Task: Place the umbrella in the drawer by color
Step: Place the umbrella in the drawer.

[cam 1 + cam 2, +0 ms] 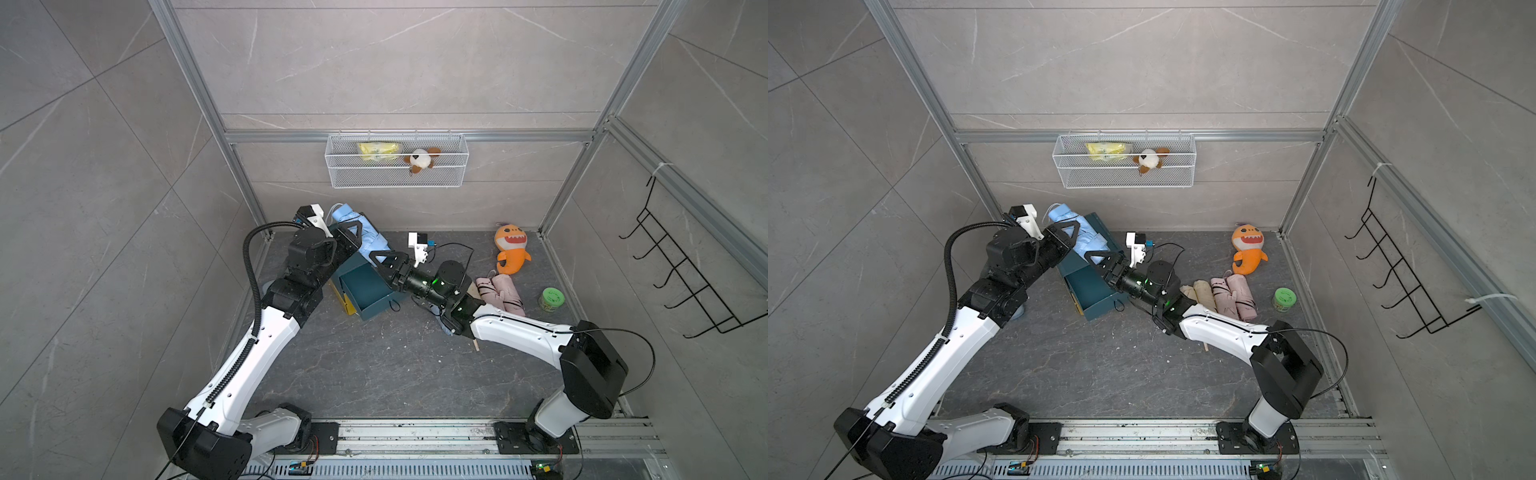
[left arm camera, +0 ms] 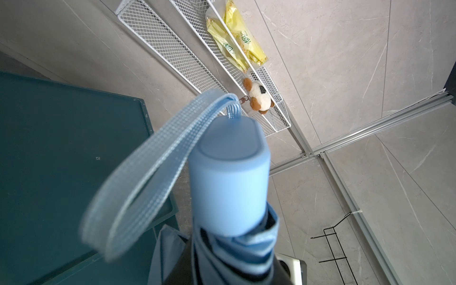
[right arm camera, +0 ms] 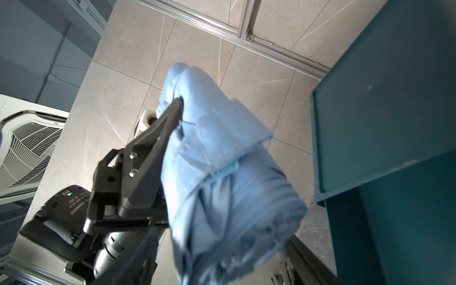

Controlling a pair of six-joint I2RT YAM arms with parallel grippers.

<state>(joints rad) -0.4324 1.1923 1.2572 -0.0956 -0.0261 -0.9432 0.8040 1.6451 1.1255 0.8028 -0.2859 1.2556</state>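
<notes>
A folded light blue umbrella [image 1: 371,240] hangs tilted over the teal cabinet [image 1: 1102,227], its handle [image 2: 229,177] and wrist strap [image 2: 148,177] pointing toward the back wall. My left gripper [image 1: 354,229] is shut on the cloth just below the handle. Its black finger [image 3: 160,133] presses into the fabric. My right gripper [image 1: 377,255] stands open at the canopy end [image 3: 222,217], with jaws wide on either side. A strip of floor shows beside one finger. Below, the teal drawer [image 1: 365,286] is pulled out, its inside bare. A yellow drawer front [image 1: 347,306] peeks out underneath.
A pink folded umbrella [image 1: 500,293] and a beige one [image 1: 1200,293] lie on the floor by my right arm. An orange shark plush [image 1: 511,249] and a green jar [image 1: 551,299] sit farther right. A wire basket [image 1: 397,178] hangs on the back wall, a black hook rack [image 1: 685,282] on the right wall.
</notes>
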